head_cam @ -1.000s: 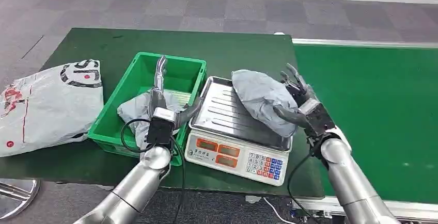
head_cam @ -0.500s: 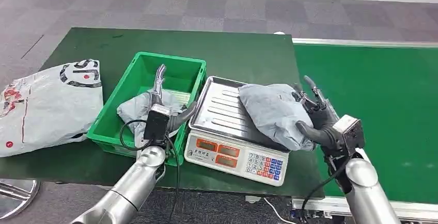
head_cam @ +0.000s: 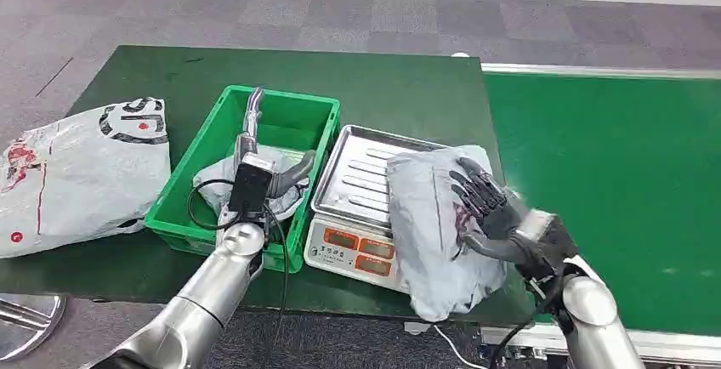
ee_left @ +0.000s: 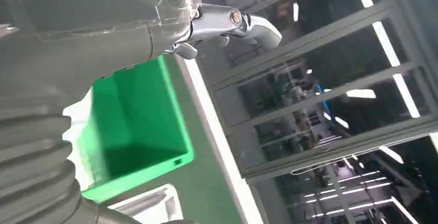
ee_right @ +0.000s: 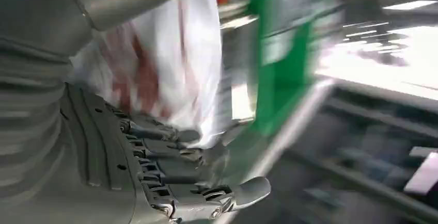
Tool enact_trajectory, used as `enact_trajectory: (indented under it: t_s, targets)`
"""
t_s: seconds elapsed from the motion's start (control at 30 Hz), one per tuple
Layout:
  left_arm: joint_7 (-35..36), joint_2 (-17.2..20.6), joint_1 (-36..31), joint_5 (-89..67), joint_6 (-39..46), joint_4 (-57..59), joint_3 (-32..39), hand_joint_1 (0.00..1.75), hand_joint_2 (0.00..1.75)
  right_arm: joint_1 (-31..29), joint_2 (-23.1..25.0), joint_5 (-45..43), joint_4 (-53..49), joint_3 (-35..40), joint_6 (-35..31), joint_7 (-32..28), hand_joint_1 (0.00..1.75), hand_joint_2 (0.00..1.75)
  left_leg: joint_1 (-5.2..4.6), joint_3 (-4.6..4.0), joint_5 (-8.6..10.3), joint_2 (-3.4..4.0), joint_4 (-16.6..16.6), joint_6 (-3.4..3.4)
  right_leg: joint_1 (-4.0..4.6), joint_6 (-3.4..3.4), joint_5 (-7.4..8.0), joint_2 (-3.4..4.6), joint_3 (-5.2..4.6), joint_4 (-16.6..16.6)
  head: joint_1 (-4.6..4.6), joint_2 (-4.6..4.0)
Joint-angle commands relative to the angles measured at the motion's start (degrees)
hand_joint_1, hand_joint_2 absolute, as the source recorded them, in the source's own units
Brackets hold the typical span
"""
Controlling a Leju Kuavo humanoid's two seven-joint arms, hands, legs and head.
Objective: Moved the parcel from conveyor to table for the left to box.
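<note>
**Settle the parcel flat before letting go**

The dark green tabletop (head_cam: 383, 88) carries everything, with the bright green conveyor belt (head_cam: 612, 173) at 3 o'clock. A large white printed plastic bag (head_cam: 81, 173) lies at 9 o'clock. The green plastic crate (head_cam: 293, 114) sits just left of centre with a crumpled grey bag (head_cam: 212, 184) inside it, and the steel-trayed weighing scale (head_cam: 361, 178) touches its right wall.

The task's soft grey plastic parcel (head_cam: 434, 233) drapes over the scale's right half and hangs past the near edge toward 6 o'clock. The right hand (head_cam: 489, 216) rests on its right flank, dark fingers (head_cam: 468, 195) spread across the wrapper; whether they pinch it I cannot tell.

The left hand (head_cam: 259, 169) hovers over the crate, fingers apart and empty.

Judging by the overhang, the parcel should be nudged toward 11 o'clock, fully onto the tray, before the right hand releases; otherwise it may slide off.
</note>
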Motion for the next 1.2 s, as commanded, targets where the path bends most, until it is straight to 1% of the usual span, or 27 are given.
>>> enact_trajectory:
  t_s: [0.03, 0.17, 0.23, 0.3, 0.33, 0.37, 0.4, 0.43, 0.5, 0.53, 0.57, 0.6, 0.63, 0.77, 0.8, 0.83, 0.9, 0.93, 1.0, 1.03, 1.07, 1.1, 1.2]
  targets:
    - [0.6, -4.1, -9.6, -6.5, -6.1, 13.7, -0.3, 0.00, 1.75, -12.5, 1.4, 10.8, 24.6, 9.4, -2.0, 5.6, 0.00, 1.75, 0.11, 0.11, 0.03, 0.14, 0.0, -0.10, 0.07, 0.01, 0.12, 0.27, 0.11, -0.1, 0.00, 0.00]
    - [0.8, -4.3, -9.6, -6.7, -5.9, 13.9, -0.3, 0.00, 1.75, -12.8, 1.6, 10.8, 24.7, 9.4, -2.0, 5.5, 0.00, 1.75, 0.05, 0.06, 0.11, 0.04, 0.0, 0.03, 0.02, 0.10, 0.18, 0.16, 0.10, -0.1, 0.00, 0.00]
    - [0.7, -4.2, -9.7, -6.7, -6.1, 13.9, -0.2, 0.00, 1.75, -12.7, 1.6, 10.8, 24.4, 9.3, -2.1, 5.5, 0.00, 1.75, 0.05, 0.14, 0.09, 0.11, 0.0, 0.00, 0.03, 0.07, 0.23, 0.25, 0.15, -0.1, 0.02, 0.00]
    - [2.2, -4.5, -10.9, -9.0, -12.3, 15.9, -2.6, 0.00, 1.75, -14.0, 1.8, 10.5, 24.9, 9.9, -0.5, 3.8, 0.00, 1.75, 0.04, 0.08, 0.11, 0.08, 0.0, 0.02, 0.03, 0.06, 0.23, 0.20, 0.08, 0.0, 0.02, 0.00]
    - [4.2, -5.2, -11.7, -11.6, -13.7, 17.0, -4.2, 0.00, 1.75, -15.3, 2.2, 10.3, 25.9, 10.0, 0.2, 4.0, 0.00, 1.75, 0.05, 0.13, 0.11, 0.07, 0.0, -0.05, 0.03, 0.05, 0.24, 0.26, 0.11, -0.1, 0.00, 0.00]
    - [7.0, -6.1, -13.0, -16.6, -13.4, 18.7, -7.8, 0.00, 1.75, -17.1, 2.5, 10.6, 27.7, 10.5, 0.7, 5.7, 0.00, 1.75, 0.04, 0.05, 0.12, 0.07, 0.1, -0.01, 0.03, 0.05, 0.24, 0.22, 0.04, 0.0, 0.02, 0.00]
    - [8.3, -7.3, -13.3, -17.5, -15.1, 19.9, -8.1, 0.00, 1.75, -18.3, 2.3, 12.5, 29.4, 11.5, -0.1, 7.3, 0.00, 1.75, 0.08, 0.06, 0.14, 0.03, 0.1, -0.06, 0.06, 0.05, 0.26, 0.23, 0.06, 0.0, 0.00, 0.00]
    - [9.3, -8.3, -13.6, -18.1, -20.0, 21.1, -9.4, 0.00, 1.75, -19.1, 2.9, 13.1, 30.9, 11.4, -1.4, 7.5, 0.00, 1.75, 0.04, 0.03, 0.14, 0.06, 0.1, 0.00, 0.03, 0.06, 0.25, 0.20, 0.01, 0.0, 0.02, 0.00]
    - [8.7, -9.0, -12.8, -19.0, -24.6, 21.6, -10.6, 0.00, 1.75, -19.6, 3.5, 13.5, 31.6, 10.9, -2.5, 5.8, 0.00, 1.75, 0.08, 0.05, 0.18, 0.07, 0.0, -0.05, 0.06, 0.08, 0.29, 0.23, 0.04, -0.1, 0.02, 0.00]
    - [7.2, -9.0, -12.3, -19.1, -27.4, 21.5, -11.2, 0.00, 1.75, -19.3, 3.7, 12.9, 30.8, 10.4, -2.3, 4.5, 0.00, 1.75, 0.04, 0.08, 0.17, 0.09, 0.0, -0.03, 0.03, 0.07, 0.26, 0.20, 0.05, -0.1, 0.02, 0.00]
    - [4.5, -8.8, -11.6, -19.0, -32.0, 21.2, -12.3, 0.00, 1.75, -18.6, 3.9, 11.7, 28.9, 9.3, -2.1, 1.9, 0.00, 1.75, 0.09, 0.16, 0.19, 0.09, 0.0, -0.09, 0.05, 0.07, 0.33, 0.30, 0.14, -0.2, 0.02, 0.00]
    - [3.2, -8.6, -10.8, -19.3, -33.2, 20.9, -12.9, 0.00, 1.75, -17.8, 4.1, 11.0, 26.8, 8.4, -2.2, 0.6, 0.00, 1.75, 0.03, 0.13, 0.19, 0.11, 0.0, -0.04, 0.01, 0.05, 0.32, 0.26, 0.08, -0.1, 0.00, 0.00]
    - [3.1, -8.5, -10.4, -19.4, -33.0, 20.7, -13.1, 0.00, 1.75, -17.2, 4.0, 11.0, 25.3, 8.1, -1.7, 1.3, 0.00, 1.75, 0.02, 0.17, 0.20, 0.06, -0.1, -0.06, 0.00, 0.05, 0.32, 0.24, 0.13, -0.1, 0.02, 0.00]
    - [2.9, -8.3, -10.6, -19.4, -33.2, 20.6, -13.1, 0.00, 1.75, -17.1, 4.0, 11.0, 25.1, 8.1, -1.7, 1.4, 0.00, 1.75, -0.03, 0.07, 0.19, 0.11, 0.0, 0.00, -0.03, 0.07, 0.32, 0.21, 0.01, 0.0, 0.00, 0.00]
    - [2.0, -8.2, -10.6, -19.1, -35.0, 20.4, -13.4, 0.00, 1.75, -16.7, 4.2, 10.3, 24.6, 7.5, -1.8, 0.7, 0.00, 1.75, 0.03, 0.13, 0.18, 0.10, 0.0, -0.08, 0.01, 0.05, 0.33, 0.28, 0.07, -0.1, 0.02, 0.00]
    - [0.3, -8.3, -10.1, -17.9, -38.8, 19.8, -13.4, 0.00, 1.75, -15.9, 4.5, 9.3, 22.9, 6.5, -2.1, -1.4, 0.00, 1.75, -0.01, 0.11, 0.20, 0.06, 0.0, -0.05, -0.02, 0.06, 0.31, 0.24, 0.05, 0.0, 0.00, 0.00]
    - [0.3, -7.8, -8.0, -14.5, -43.6, 15.3, -14.1, 0.00, 1.75, -13.9, 5.3, 6.9, 18.3, 3.5, -3.3, -4.6, 0.00, 1.75, 0.03, 0.13, 0.20, 0.03, 0.0, -0.09, 0.01, 0.06, 0.31, 0.22, 0.08, -0.1, 0.02, 0.00]
    - [0.3, -7.6, -7.4, -13.0, -43.9, 13.8, -14.5, 0.00, 1.75, -12.9, 5.9, 5.7, 15.7, 1.7, -4.7, -7.0, 0.00, 1.75, -0.01, 0.10, 0.20, 0.05, 0.0, -0.05, -0.02, 0.06, 0.30, 0.19, 0.04, -0.1, 0.00, 0.00]
    - [0.3, -7.3, -6.4, -8.2, -46.9, 11.4, -14.5, 0.00, 1.75, -9.7, 7.8, 1.9, 7.6, -2.8, -7.9, -13.2, 0.00, 1.75, 0.00, 0.12, 0.18, -0.01, 0.0, -0.11, -0.02, 0.06, 0.25, 0.19, 0.06, -0.1, 0.02, 0.00]
    - [0.3, -7.2, -6.3, -7.0, -46.9, 10.9, -14.5, 0.00, 1.75, -7.3, 8.5, -0.3, 2.3, -4.8, -9.3, -15.2, 0.00, 1.75, 0.00, 0.06, 0.18, 0.03, 0.0, -0.07, -0.02, 0.06, 0.26, 0.19, -0.01, 0.0, 0.00, 0.00]
    - [0.3, -6.9, -5.9, -6.3, -46.4, 9.6, -15.2, 0.00, 1.75, -4.9, 9.3, -3.8, -3.2, -6.7, -9.5, -16.0, 0.00, 1.75, -0.01, 0.07, 0.17, 0.00, 0.0, -0.11, -0.03, 0.05, 0.23, 0.19, 0.00, 0.0, 0.02, 0.00]
    - [0.3, -6.8, -5.9, -6.0, -46.2, 9.3, -15.7, 0.00, 1.75, -3.7, 9.4, -4.6, -5.8, -7.5, -10.0, -16.1, 0.00, 1.75, 0.00, 0.03, 0.19, -0.08, 0.0, -0.09, -0.02, 0.05, 0.22, 0.10, -0.02, 0.0, 0.00, 0.00]
    - [0.3, -6.3, -4.7, -4.5, -47.8, 4.9, -18.6, 0.00, 1.75, -1.6, 10.8, -8.6, -9.7, -10.7, -12.3, -17.4, 0.00, 1.75, 0.00, -0.02, 0.17, -0.26, 0.0, -0.08, -0.02, 0.05, 0.12, -0.10, 0.00, 0.0, 0.00, 0.00]
